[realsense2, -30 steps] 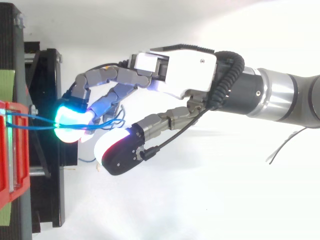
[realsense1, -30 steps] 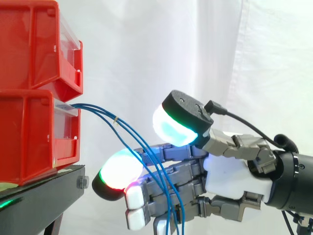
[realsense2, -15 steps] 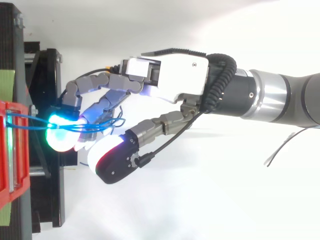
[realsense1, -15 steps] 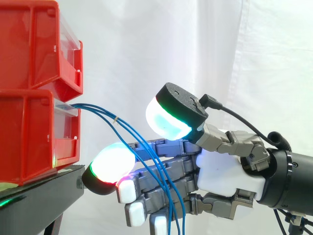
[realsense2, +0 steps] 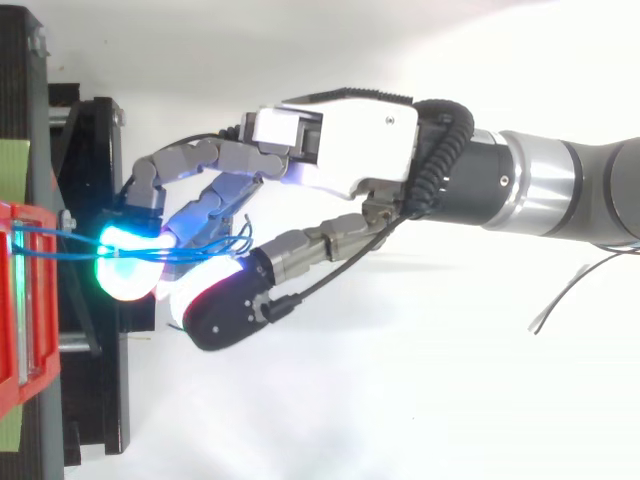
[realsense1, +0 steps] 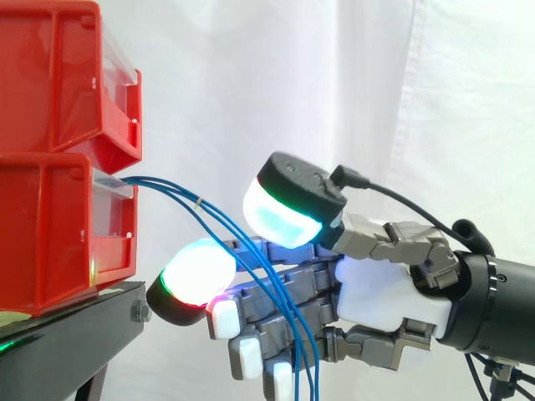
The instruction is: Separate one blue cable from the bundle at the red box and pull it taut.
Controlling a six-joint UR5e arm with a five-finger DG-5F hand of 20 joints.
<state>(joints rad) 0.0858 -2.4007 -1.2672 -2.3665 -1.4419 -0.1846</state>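
Several thin blue cables (realsense1: 213, 219) leave the front of the lower red bin (realsense1: 50, 234) and droop down to the right, bound by a small tie near the bin. My hand (realsense1: 376, 292) reaches in from the right, with its straight fingers lying behind the cables. One glowing white and red fingertip (realsense1: 196, 274) hangs just off the black stand (realsense1: 75, 322). The thumb's cyan pad sits just above the fingers, beside the strands and not closed on them. In the top view the cables (realsense2: 60, 238) run from the bin's edge (realsense2: 15, 300) between the hand's (realsense2: 350, 140) fingers and thumb.
An upper red bin (realsense1: 58, 75) is stacked on the lower one at the left edge. A white curtain (realsense1: 401, 100) hangs behind. In the top view the black stand's frame (realsense2: 95, 180) lies under the fingertips.
The hand has shifted left toward the bins and then eased back slightly. The thumb has come down closer to the fingers. The cables hang as before.
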